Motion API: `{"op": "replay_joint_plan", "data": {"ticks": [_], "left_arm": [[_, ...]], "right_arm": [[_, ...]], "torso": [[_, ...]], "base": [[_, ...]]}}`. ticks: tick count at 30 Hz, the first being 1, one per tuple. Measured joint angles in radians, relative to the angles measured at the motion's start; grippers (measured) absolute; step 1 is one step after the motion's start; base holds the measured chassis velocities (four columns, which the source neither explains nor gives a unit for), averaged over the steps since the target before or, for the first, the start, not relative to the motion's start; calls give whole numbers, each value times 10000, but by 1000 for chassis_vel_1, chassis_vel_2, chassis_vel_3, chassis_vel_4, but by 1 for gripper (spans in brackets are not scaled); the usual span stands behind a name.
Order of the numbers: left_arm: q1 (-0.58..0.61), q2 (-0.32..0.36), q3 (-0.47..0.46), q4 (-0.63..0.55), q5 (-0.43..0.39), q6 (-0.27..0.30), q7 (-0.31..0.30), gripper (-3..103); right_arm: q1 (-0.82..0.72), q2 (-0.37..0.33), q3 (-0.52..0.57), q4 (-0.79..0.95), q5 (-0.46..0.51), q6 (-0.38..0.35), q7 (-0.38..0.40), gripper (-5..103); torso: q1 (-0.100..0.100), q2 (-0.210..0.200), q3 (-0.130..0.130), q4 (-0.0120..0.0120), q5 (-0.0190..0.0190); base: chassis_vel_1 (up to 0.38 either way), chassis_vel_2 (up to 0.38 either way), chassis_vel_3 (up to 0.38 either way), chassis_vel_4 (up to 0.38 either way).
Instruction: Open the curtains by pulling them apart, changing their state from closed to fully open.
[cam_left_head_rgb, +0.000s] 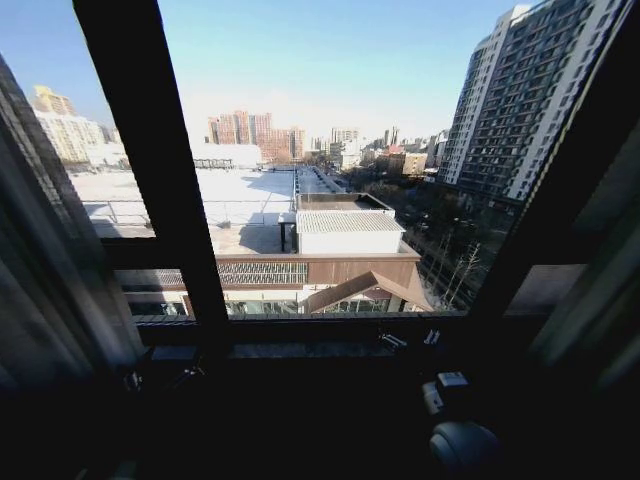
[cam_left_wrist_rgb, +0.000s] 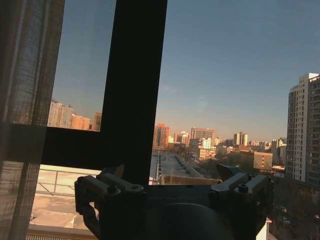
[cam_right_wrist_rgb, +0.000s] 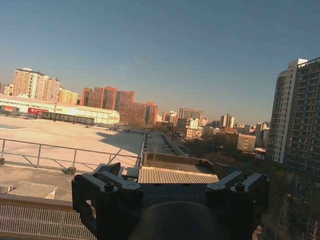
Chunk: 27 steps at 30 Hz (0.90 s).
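Both grippers, left and right, have fingers apart, holding nothing. Curtains hang bunched at the window's far sides, pleats vertical; left panel lies beside the left gripper, window frame between.
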Motion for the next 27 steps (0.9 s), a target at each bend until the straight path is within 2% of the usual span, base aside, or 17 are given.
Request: {"op": "replay_joint_plan", "data": {"ticks": [27], "left_arm": [[-115,-19,-66,82,-41,-13,114,100]], "right_arm": [[209,24,-110,-228,-10,80,-8,100]], "torso": [[0,1,0,0,0]], "base": [[356,352,-355,-358]]}}
